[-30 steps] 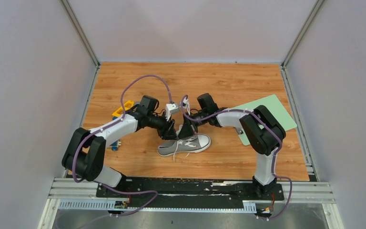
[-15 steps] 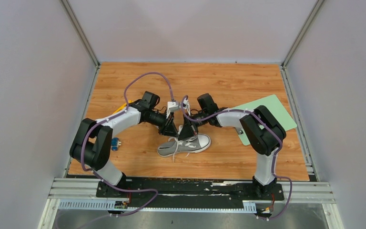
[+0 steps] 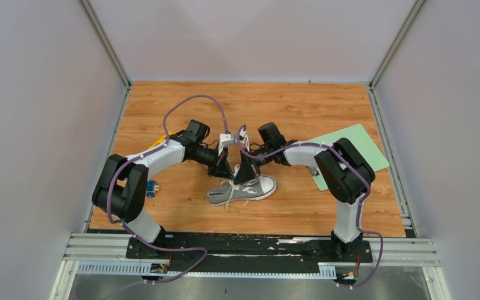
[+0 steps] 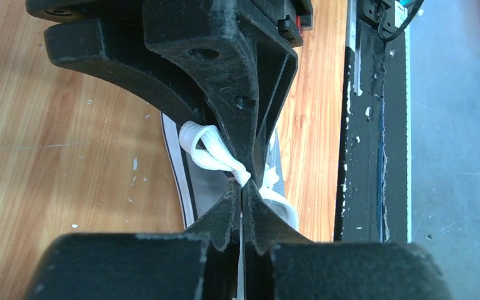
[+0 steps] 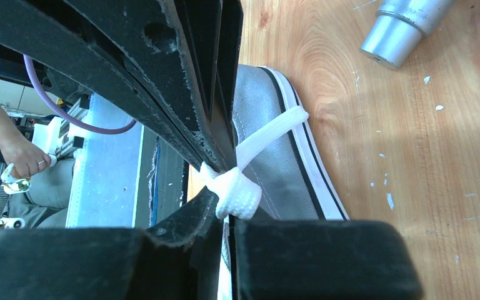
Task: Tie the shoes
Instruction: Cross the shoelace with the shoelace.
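The shoe (image 3: 240, 189), a small grey sneaker with a white toe cap, lies on the wood table, toe to the right. Both grippers meet tip to tip just above it. My left gripper (image 3: 227, 170) (image 4: 242, 187) is shut on a twisted bit of white lace (image 4: 206, 147), pinched at its tips over the grey canvas (image 4: 209, 194). My right gripper (image 3: 242, 172) (image 5: 228, 209) faces it, jaws a thin slit apart with a bunched wad of lace (image 5: 237, 192) between them. A taut strand crosses the shoe's side (image 5: 269, 144).
A pale green mat (image 3: 350, 153) lies at the right. A yellow item (image 3: 164, 134) and a small blue piece (image 3: 151, 187) sit by the left arm. A silver cylinder (image 5: 400, 31) lies on the table beyond the shoe. A black rail (image 3: 250, 247) runs along the near edge.
The left gripper turned a little in place and its jaws closed on the lace. The right arm and the shoe stayed put.
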